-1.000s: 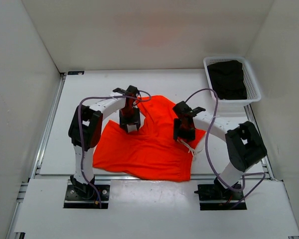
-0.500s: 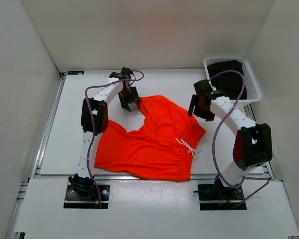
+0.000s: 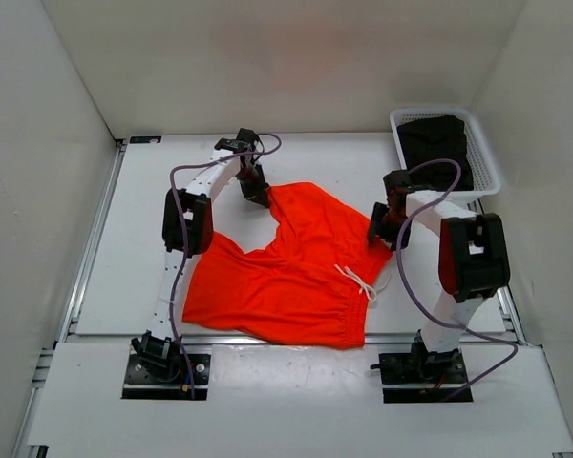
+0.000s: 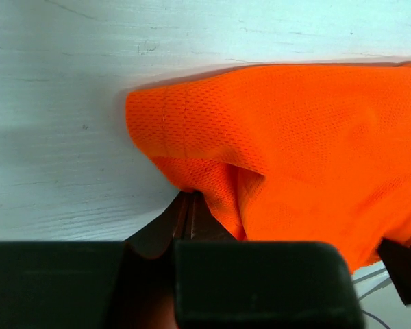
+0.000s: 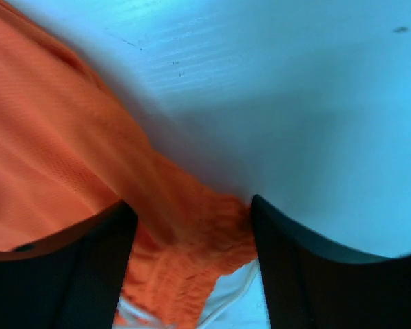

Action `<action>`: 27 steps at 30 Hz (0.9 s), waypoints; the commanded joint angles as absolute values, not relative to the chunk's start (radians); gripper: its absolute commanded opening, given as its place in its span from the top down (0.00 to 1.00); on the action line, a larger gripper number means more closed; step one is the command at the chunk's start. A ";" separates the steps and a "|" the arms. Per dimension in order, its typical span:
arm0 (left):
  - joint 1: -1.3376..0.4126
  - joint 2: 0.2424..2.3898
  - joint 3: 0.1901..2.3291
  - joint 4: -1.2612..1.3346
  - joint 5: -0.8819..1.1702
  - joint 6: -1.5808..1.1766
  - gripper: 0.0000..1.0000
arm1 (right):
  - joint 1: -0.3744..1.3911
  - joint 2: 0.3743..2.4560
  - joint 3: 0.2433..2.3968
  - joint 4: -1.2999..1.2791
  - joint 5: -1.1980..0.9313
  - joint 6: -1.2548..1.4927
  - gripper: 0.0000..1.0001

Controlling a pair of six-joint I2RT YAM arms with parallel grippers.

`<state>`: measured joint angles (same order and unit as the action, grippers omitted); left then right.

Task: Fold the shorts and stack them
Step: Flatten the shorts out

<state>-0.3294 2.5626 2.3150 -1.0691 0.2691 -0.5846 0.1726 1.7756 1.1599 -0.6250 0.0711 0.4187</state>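
Note:
The neon-orange shorts [image 3: 286, 277] lie spread on the white table, waistband toward the right, with the white drawstring [image 3: 361, 281] loose on top. My left gripper [image 3: 258, 194] is at the far corner of one leg. In the left wrist view its jaws [image 4: 188, 203] are pinched shut on a fold of the orange mesh [image 4: 294, 137]. My right gripper [image 3: 382, 237] sits low at the right end of the waistband. In the right wrist view it [image 5: 188, 233] stands open, and the gathered waistband [image 5: 192, 240] bunches between the two fingers.
A white basket [image 3: 487, 157] holding dark folded clothing [image 3: 437, 153] stands at the back right corner. White walls enclose the table on three sides. The arm bases are bolted along the near edge.
Both arms went to the far edge of the shorts. The left gripper closed on the far leg corner. The right gripper dropped onto the waistband end, its jaws narrowing.

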 commanded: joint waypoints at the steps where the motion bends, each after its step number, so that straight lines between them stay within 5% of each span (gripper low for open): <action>1: -0.333 2.560 2.345 -1.062 0.290 -0.571 0.90 | 0.173 1.812 1.137 -0.569 0.017 0.394 0.36; 2: -0.321 2.560 2.345 -1.062 0.290 -0.571 0.90 | 0.173 1.812 1.137 -0.569 0.006 0.394 0.55; 6: -0.281 2.473 2.345 -1.062 0.226 -0.551 0.90 | 0.173 1.799 1.127 -0.569 0.035 0.403 1.00; 14: -0.169 2.277 2.373 -1.092 0.115 -0.495 0.90 | 0.184 1.700 1.161 -0.603 0.087 0.394 1.00; 23: -0.095 2.440 2.594 -1.102 0.173 -0.474 0.90 | 0.193 1.750 1.230 -0.623 0.117 0.385 0.99; 24: -0.095 2.466 2.594 -1.074 0.223 -0.474 0.77 | 0.193 1.768 1.252 -0.623 0.117 0.385 0.91; 25: -0.084 2.476 2.594 -1.074 0.253 -0.485 0.54 | 0.193 1.778 1.262 -0.623 0.126 0.385 0.72; 27: -0.084 2.476 2.594 -1.065 0.294 -0.485 0.47 | 0.193 1.787 1.273 -0.623 0.126 0.385 0.55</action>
<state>-0.0883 2.4443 2.5858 -1.0649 0.2016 -0.4900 0.1940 1.7710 1.2209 -0.6212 0.1051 0.4061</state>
